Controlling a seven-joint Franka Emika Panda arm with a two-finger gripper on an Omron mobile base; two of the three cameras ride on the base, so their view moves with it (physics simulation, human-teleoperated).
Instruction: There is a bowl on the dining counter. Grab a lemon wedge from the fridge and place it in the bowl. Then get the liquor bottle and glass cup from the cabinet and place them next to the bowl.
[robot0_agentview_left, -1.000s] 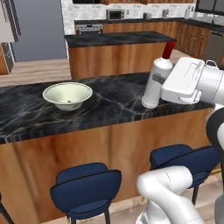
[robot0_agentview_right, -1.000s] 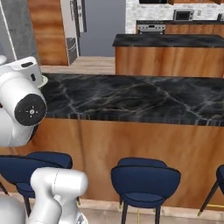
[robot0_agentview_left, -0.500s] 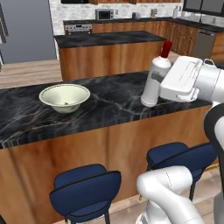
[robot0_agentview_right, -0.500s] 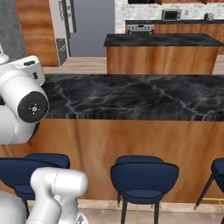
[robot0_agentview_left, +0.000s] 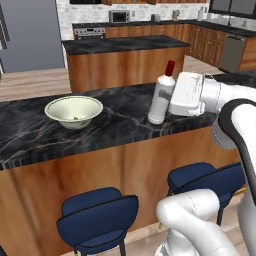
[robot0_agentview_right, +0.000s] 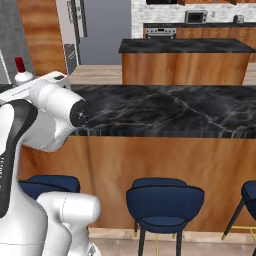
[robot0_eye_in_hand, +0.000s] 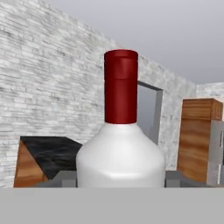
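Note:
The pale bowl (robot0_agentview_left: 74, 111) sits on the black marble dining counter (robot0_agentview_left: 115, 125), with a small speck inside that I cannot identify. To its right is the whitish liquor bottle (robot0_agentview_left: 161, 99) with a dark red cap, upright, its base at the counter top. My gripper (robot0_agentview_left: 169, 102) reaches in from the right and is shut on the bottle's body. In the hand view the bottle (robot0_eye_in_hand: 121, 151) stands between the grey fingers (robot0_eye_in_hand: 64, 178). Its cap (robot0_agentview_right: 20, 64) pokes up behind my arm in the right base view. The glass cup is out of view.
A second counter island (robot0_agentview_left: 122, 62) stands behind the dining counter, with the grey fridge (robot0_agentview_left: 30, 35) at the back left. Blue stools (robot0_agentview_left: 97, 220) line the near side below the counter edge. The counter (robot0_agentview_right: 165, 112) stretches bare to the right of my arm.
The base has driven, so the whole background has shifted in both views. The bottle stays in my gripper and now stands a little closer to the bowl.

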